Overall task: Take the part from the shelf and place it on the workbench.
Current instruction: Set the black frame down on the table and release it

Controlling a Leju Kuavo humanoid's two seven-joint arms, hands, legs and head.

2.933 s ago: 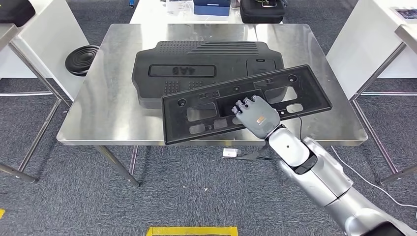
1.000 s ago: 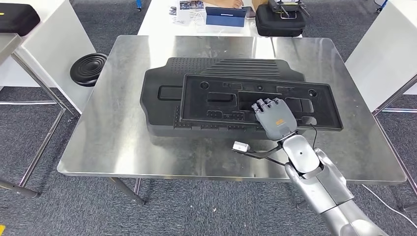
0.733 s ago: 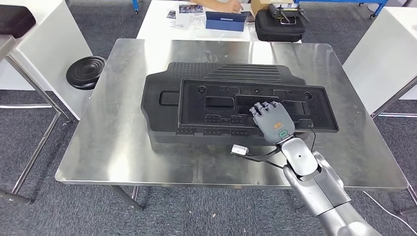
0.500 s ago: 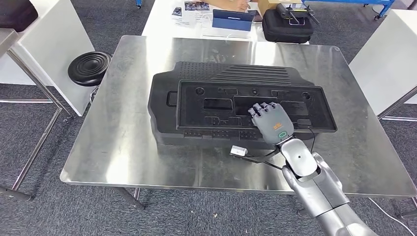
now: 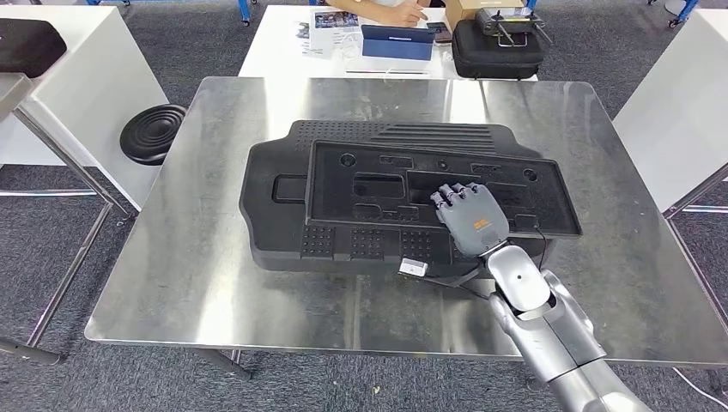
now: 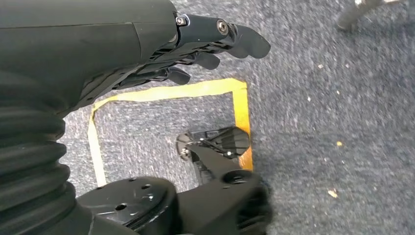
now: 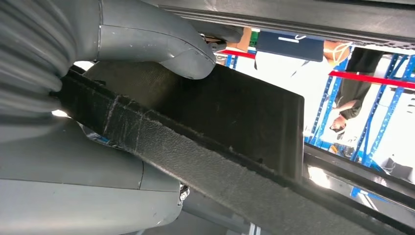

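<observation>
Now, line by line:

Part: the flat black panel (image 5: 438, 189), long and shallow with moulded cut-outs, lies over the larger black moulded cover (image 5: 283, 206) on the steel workbench (image 5: 197, 283). Whether its underside rests on that cover or is just clear of it cannot be told.

Handling: likely light and fairly stiff, a thin moulded sheet with a grained, hard plastic edge, as the right wrist view shows. It should not slip easily, but being so long, a one-handed hold off centre would let the far end sag or swing.

Where to hold: near the middle of the near long edge, roughly where it is held.

Right hand: the right hand (image 5: 468, 219) grips the panel's near edge, fingers (image 5: 453, 196) lying on top and the thumb (image 7: 161, 46) pressed on the other face.

Left hand: the left hand (image 6: 147, 54) hangs over the carpet, holding nothing, fingers loosely extended.

Around: a round black stool (image 5: 153, 129) stands beside the workbench, and a white table (image 5: 275, 34) behind carries a black case (image 5: 498, 39).
</observation>
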